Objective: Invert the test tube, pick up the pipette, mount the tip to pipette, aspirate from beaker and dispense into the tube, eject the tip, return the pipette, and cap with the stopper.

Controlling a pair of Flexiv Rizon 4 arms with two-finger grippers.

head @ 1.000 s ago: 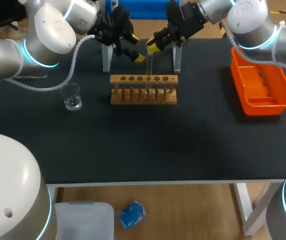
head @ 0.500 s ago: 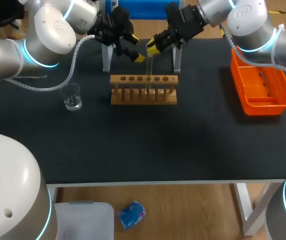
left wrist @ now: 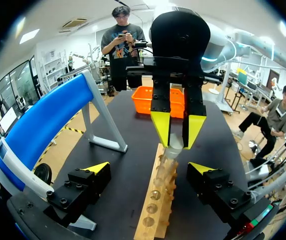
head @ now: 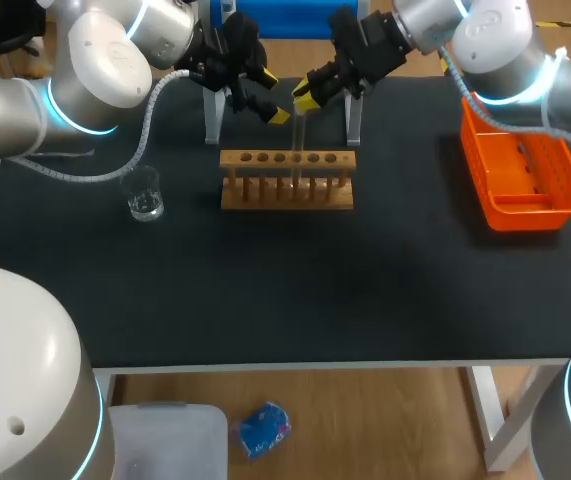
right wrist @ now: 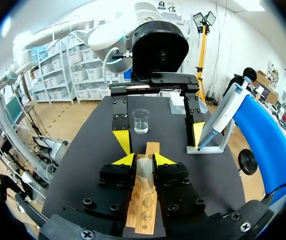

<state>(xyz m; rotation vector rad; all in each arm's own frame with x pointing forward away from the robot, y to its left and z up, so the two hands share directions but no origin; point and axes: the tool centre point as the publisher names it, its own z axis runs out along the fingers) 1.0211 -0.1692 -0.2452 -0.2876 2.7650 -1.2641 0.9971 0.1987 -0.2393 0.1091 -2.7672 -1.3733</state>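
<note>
— Black tabletop [head: 295, 290] first: which containers stand on it?

— Four. A glass beaker [head: 144, 195] on my left side with a little clear liquid in its bottom. A clear plastic box beyond it. A wooden test tube rack [head: 286, 180] in the middle, with a row of round holes; whether tubes sit in them I cannot tell. An orange bin [head: 555, 205] on my right side, its contents too unclear to name.

— And the test tube?

— The test tube [right wrist: 144, 172] stands upright over the rack, pinched from two sides by the right gripper [right wrist: 144, 160]. What it holds I cannot tell.

— The other claw?

— The left gripper [left wrist: 149, 168] hangs just beside the tube, facing the right one, fingers spread wide with nothing between them. The pipette [right wrist: 222, 120] leans in its blue stand [right wrist: 263, 135] at the table's far edge, well apart from the beaker.
</note>
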